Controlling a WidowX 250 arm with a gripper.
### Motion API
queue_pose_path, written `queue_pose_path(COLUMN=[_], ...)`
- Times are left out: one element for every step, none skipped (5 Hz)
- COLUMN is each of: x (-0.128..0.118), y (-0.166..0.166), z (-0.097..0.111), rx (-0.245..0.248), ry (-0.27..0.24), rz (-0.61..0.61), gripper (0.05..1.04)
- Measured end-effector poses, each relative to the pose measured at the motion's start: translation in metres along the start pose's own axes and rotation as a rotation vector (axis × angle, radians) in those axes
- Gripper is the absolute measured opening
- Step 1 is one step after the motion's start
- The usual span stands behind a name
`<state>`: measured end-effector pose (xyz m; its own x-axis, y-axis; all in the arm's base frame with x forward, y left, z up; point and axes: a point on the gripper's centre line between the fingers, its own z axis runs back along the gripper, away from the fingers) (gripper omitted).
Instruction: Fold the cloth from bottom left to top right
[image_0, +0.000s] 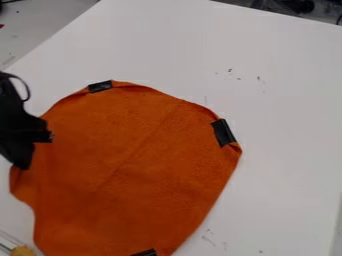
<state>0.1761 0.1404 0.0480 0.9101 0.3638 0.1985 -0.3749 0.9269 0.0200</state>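
The black gripper (28, 155) comes in at the left edge, tilted downward, its lower end over the cloth's left margin; whether it is spread, pressed together or pinching the fabric, I cannot tell. Below it, in the bottom left corner, is a yellow piece (23, 250), too cut off to name. The orange cloth (127, 150) lies spread across the left and middle of the white table (287, 135), running down to the bottom edge of the view, with a faint diagonal crease and a rumpled left side. Black strips sit on its upper left rim (100, 86), its bottom (144, 253) and its right rim (224, 132). Small dark marks (259, 78) speckle the table farther right.
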Motion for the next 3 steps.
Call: queue_pose_path(x=[0.013, 0.016, 0.026], y=[-0.046, -0.076, -0.093], z=[-0.005, -0.028, -0.044], rx=[-0.057, -0.111, -0.16], ry=[-0.027, 0.009, 0.018], rz=[-0.052, -0.098, -0.128], gripper=[0.073, 0.073, 0.073])
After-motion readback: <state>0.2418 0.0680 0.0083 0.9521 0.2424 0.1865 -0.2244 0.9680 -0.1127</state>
